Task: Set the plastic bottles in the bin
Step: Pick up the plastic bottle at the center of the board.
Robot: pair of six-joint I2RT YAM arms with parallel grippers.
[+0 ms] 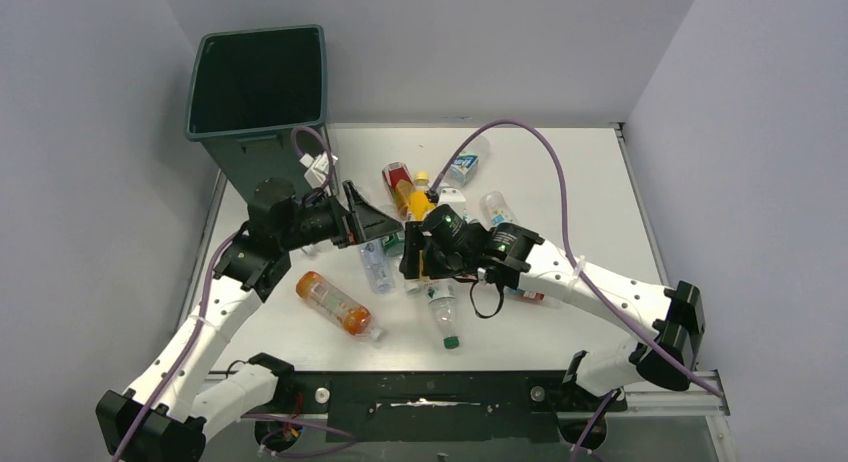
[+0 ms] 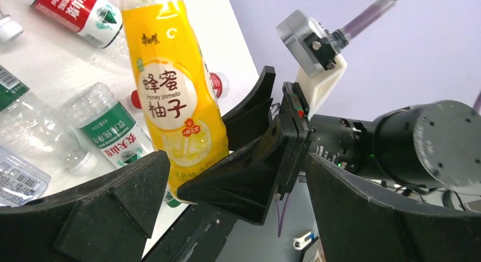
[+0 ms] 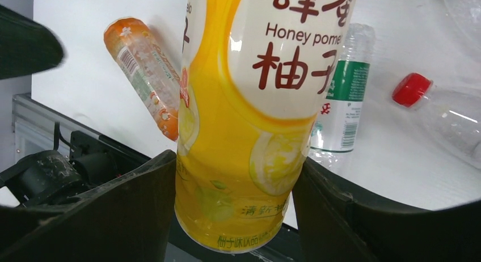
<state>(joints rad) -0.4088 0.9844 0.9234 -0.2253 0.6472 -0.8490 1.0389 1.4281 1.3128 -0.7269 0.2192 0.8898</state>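
Overhead camera looks down from above the near edge on the whole surface; wrist cameras peer close past the left claw and right claw, sharing the yellow bottle at mid-frame.

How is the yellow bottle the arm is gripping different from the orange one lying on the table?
The yellow bottle is clamped between the right arm's fingers; the orange bottle lies loose on its side on the table. The yellow bottle carries a white label reading Honey pomelo; the orange bottle shows a barcode. Both are plastic drink bottles, neither in the bin.
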